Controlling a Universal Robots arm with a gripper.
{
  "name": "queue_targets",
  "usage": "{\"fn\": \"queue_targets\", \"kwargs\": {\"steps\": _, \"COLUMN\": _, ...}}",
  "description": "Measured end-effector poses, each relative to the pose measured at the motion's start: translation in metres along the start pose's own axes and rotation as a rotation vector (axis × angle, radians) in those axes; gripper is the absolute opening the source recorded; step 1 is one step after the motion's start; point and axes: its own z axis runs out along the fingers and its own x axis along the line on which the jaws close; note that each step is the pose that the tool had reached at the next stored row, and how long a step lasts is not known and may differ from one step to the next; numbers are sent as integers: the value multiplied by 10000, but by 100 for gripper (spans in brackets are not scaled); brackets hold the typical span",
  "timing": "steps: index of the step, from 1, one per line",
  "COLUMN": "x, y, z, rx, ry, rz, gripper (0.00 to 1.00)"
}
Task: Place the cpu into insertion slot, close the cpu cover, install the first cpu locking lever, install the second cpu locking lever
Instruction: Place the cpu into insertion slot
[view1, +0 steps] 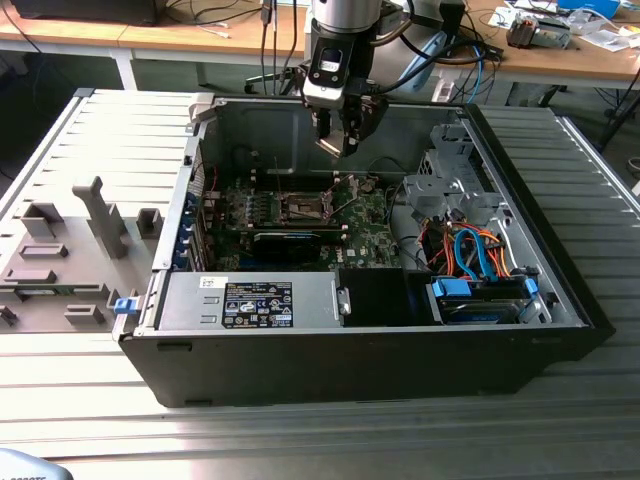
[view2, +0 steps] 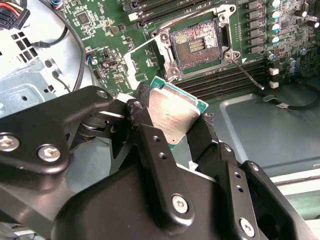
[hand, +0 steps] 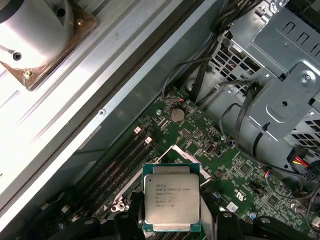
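the cpu (view2: 172, 117) sits clamped by its edges in the gripper (view2: 171, 119), raised above the motherboard (view2: 100, 30) and apart from the insertion slot (view2: 194, 45). the slot is uncovered and empty, and a locking lever (view2: 248, 74) stands released beside it. by this judgement, placement is under way; the cover and both levers are not yet done. the drive cage (hand: 280, 75) and cables (hand: 240, 115) lie aside, not over the slot.

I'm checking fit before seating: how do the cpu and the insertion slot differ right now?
The cpu is clamped in the claw above the motherboard; the insertion slot sits fixed in that board, empty. The cpu shows a smooth silvery-grey top with a green edge; the insertion slot is a dark recess with a shiny metal rim. Both are square and similar in outline.
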Motion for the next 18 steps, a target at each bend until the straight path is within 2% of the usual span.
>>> {"fn": "queue_targets", "kwargs": {"steps": 18, "x": 0, "y": 0, "z": 1, "rx": -3, "ry": -11, "rz": 120, "gripper": 54}}
